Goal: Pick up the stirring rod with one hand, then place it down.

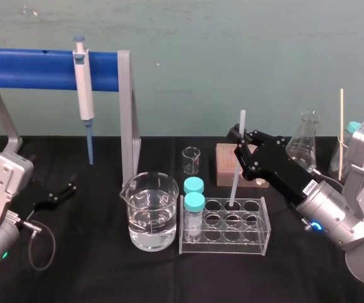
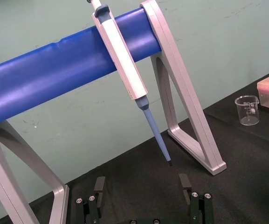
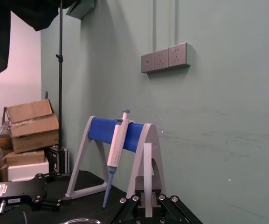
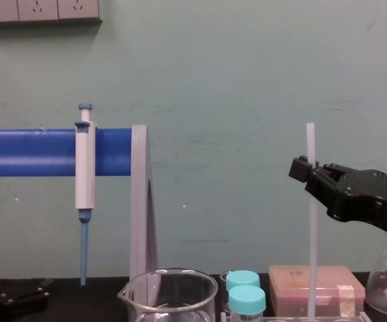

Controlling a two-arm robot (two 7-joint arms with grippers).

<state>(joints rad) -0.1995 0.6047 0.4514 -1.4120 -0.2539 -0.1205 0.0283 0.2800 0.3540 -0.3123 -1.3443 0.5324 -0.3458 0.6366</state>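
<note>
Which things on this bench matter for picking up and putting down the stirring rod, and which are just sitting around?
Part of the job: stirring rod, gripped upright by the right gripper, lower end in the test tube rack.

Just lying about: pipette on the blue stand, water beaker, small beaker, blue-capped vials, conical flask, pink box; left gripper, parked open at the left.

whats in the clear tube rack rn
Two blue-capped vials stand in the rack at its left; the stirring rod stands in a back-row hole, clamped by the right gripper. Whether its tip touches bottom is hidden. The left gripper idles far left.
</note>
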